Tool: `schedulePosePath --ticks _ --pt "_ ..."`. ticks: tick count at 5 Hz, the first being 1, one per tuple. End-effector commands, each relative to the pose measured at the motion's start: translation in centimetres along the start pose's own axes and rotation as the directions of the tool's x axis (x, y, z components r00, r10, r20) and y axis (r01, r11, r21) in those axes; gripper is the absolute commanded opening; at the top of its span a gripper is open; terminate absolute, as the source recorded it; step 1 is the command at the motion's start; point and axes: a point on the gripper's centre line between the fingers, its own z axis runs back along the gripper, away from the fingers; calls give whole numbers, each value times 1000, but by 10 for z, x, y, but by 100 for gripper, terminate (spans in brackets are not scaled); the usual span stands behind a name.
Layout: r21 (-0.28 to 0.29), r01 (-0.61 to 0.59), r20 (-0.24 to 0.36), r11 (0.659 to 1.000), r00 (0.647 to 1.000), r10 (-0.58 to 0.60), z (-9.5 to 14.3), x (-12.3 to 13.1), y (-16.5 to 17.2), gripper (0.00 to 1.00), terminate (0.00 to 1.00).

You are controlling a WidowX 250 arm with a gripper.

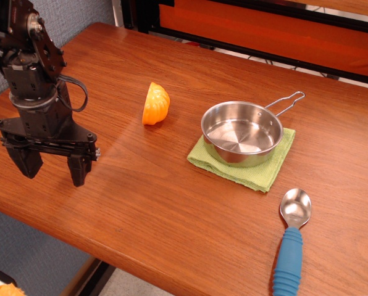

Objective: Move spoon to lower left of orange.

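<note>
The spoon lies flat near the table's front right edge, its shiny silver bowl pointing away and its ribbed blue handle reaching the front edge. The orange, a small glossy ridged half-fruit, sits cut side to the left in the middle of the table. My gripper hangs at the left of the table, well to the lower left of the orange and far from the spoon. Its two black fingers are spread apart and hold nothing.
A steel pan with a wire handle stands on a green cloth between the orange and the spoon. The wooden table ends close in front of the spoon. A dark and orange frame runs along the back.
</note>
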Motion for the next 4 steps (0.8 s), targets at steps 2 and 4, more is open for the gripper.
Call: schedulePosePath --ticks 2,4 --pt "12 50 48 999 998 -51 20 3 -20 100 0" --pt "26 152 131 988 979 -154 50 -1 -75 100 0"
